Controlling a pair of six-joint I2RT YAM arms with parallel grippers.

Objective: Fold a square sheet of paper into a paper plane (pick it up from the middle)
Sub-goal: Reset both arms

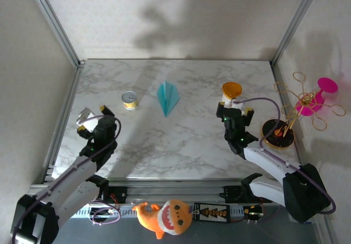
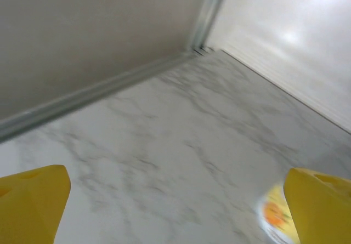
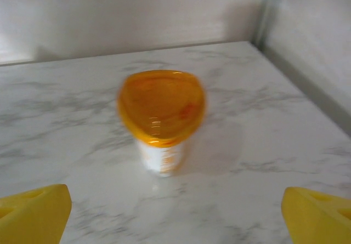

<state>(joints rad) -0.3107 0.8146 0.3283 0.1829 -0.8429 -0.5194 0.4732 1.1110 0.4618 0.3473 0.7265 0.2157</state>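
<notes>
The teal-blue paper plane (image 1: 167,97) lies flat on the marble table (image 1: 181,145) at mid-back, a narrow dart with a centre crease, its tip towards the near edge. No flat square sheet is in view. My left gripper (image 1: 96,114) hovers at the left side, well clear of the plane, and is open; its yellow fingertips (image 2: 33,200) stand wide apart over bare marble. My right gripper (image 1: 235,108) is at the right, just near of the orange cup, and is also open with nothing between its fingertips (image 3: 35,211).
A small yellow can (image 1: 130,100) stands left of the plane, its edge (image 2: 272,217) beside my left gripper's right finger. The orange-lidded cup (image 3: 162,118) stands right of the plane. A gold wire toy (image 1: 307,104) with pink parts sits on the table's right side. Walls enclose the back and sides.
</notes>
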